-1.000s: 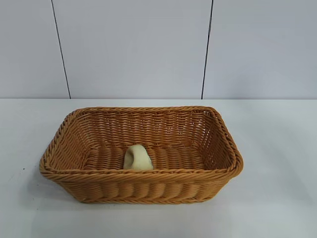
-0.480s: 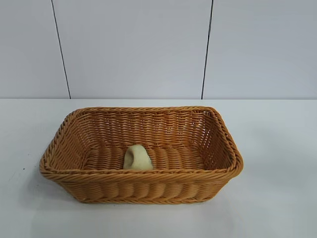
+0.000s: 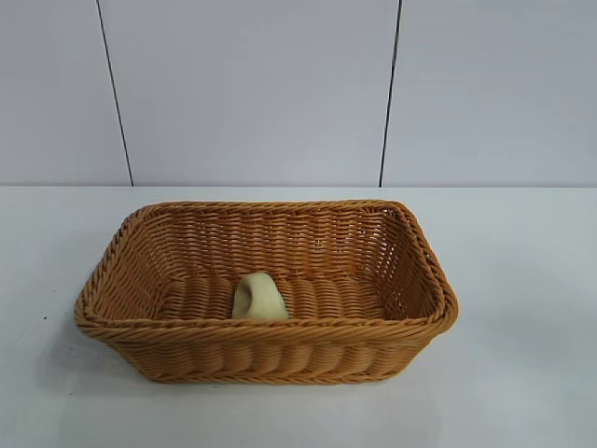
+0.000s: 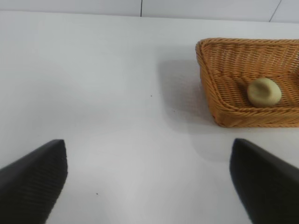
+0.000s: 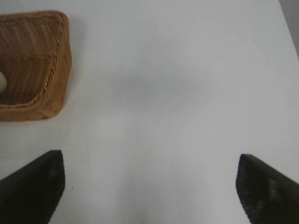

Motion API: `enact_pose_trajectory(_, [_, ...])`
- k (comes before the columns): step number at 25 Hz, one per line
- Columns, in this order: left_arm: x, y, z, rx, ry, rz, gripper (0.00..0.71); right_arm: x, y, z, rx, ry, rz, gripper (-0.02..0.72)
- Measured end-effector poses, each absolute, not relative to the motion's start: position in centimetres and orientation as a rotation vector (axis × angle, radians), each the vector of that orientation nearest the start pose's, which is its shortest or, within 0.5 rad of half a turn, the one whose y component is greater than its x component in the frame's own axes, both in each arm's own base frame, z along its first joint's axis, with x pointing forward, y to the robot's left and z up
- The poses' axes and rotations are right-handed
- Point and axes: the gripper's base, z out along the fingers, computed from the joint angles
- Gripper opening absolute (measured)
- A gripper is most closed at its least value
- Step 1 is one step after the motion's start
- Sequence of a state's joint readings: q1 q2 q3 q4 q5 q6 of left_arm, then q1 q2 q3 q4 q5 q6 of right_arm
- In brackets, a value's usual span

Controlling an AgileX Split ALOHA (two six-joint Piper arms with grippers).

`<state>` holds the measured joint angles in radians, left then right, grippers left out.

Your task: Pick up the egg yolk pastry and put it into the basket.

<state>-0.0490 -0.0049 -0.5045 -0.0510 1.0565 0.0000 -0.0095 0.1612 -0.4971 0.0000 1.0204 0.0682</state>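
White counter (image 3: 522, 280) lay bare around the basket (image 3: 266, 359), egg yolk pastry (image 3: 258, 299) sat inside near its 6 o'clock rim, left hand (image 4: 149, 182) and right hand (image 5: 149, 186) spread wide, well clear of the wicker.

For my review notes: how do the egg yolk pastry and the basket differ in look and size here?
The egg yolk pastry is small, smooth and pale cream-yellow; the basket is far larger, woven and orange-brown. The pastry is a rounded lump; the basket is rectangular with sloping sides. The pastry lies inside the basket, which stands on the table.
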Motion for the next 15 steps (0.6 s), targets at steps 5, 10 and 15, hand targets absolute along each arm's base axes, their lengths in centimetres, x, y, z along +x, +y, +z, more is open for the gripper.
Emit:
enact_pose_trajectory(5, [-0.6,-0.4,27.9,0.052,2.03,-0.092,0.693,-0.2,0.0,27.9,0.078,2.012,0.037,0.694])
enact_pose_trajectory(10, [-0.6,-0.4,27.9,0.052,2.03,-0.092,0.693,-0.3,0.0,27.9,0.078,2.004,0.038,0.694])
enact_pose_trajectory(15, [-0.6,-0.4,27.9,0.052,2.03,-0.092,0.693,-0.3,0.0,27.9,0.078,2.004,0.038,0.694])
